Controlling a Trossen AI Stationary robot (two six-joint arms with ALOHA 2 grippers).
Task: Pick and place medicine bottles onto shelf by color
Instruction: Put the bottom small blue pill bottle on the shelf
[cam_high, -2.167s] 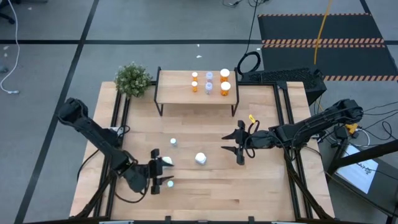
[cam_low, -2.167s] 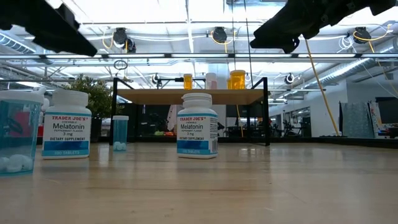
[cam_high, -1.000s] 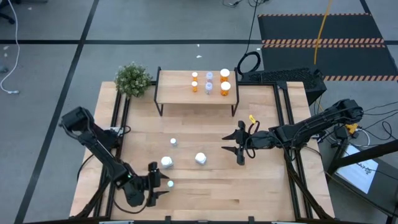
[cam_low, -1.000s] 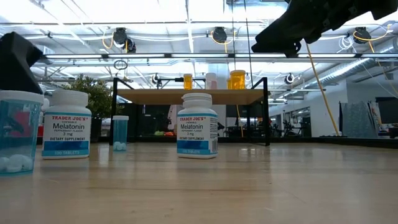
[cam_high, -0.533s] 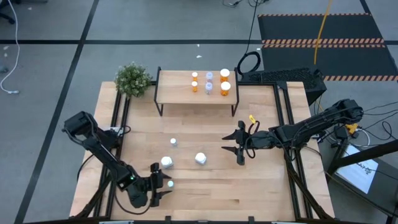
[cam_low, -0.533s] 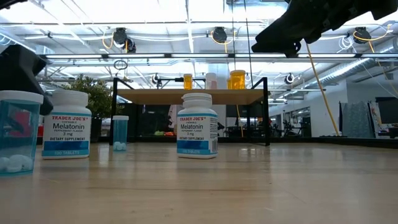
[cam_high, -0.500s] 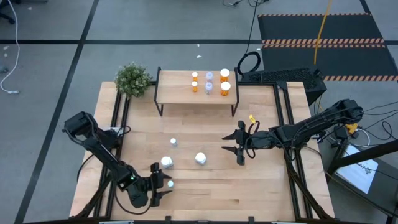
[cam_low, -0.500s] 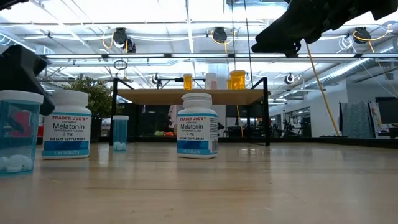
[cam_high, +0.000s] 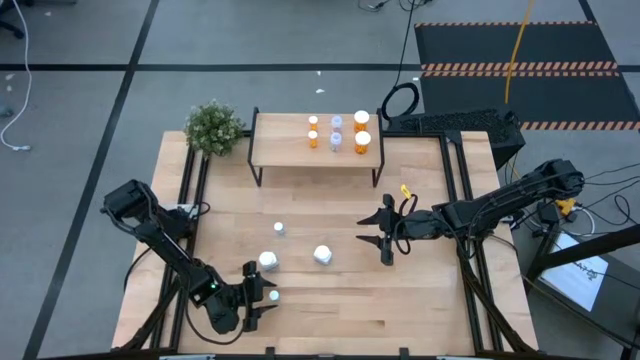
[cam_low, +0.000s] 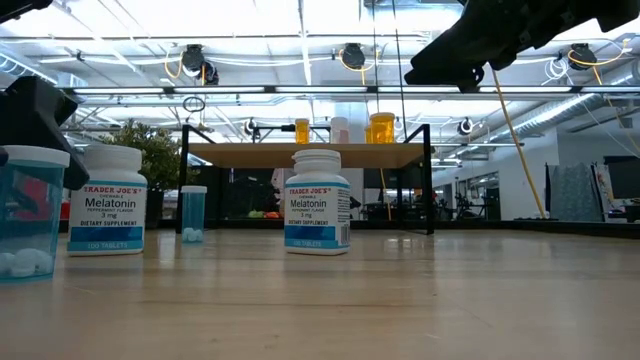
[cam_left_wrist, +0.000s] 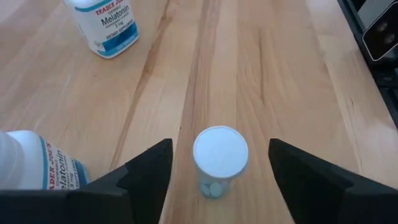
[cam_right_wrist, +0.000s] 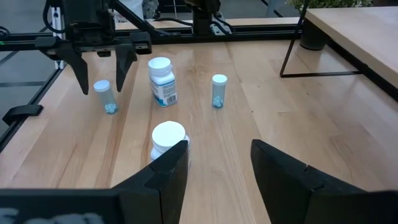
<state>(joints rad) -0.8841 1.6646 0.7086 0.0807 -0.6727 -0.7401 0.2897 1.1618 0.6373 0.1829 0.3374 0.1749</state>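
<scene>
Left tool (cam_left_wrist: 217, 163) spread apart around blue bottle (cam_left_wrist: 220, 160) holding white pills; right tool (cam_right_wrist: 217, 163) apart, empty.

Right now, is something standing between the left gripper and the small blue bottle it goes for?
Nothing visible does. The left gripper is open, one finger on each side of the small blue bottle, with bare table in both gaps.

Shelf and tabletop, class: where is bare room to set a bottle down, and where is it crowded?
The shelf is bare on its left half; its right half holds six bottles. The tabletop lies bare at front right. It is crowded front-left, where the left end effector straddles a blue bottle near two melatonin bottles.
</scene>
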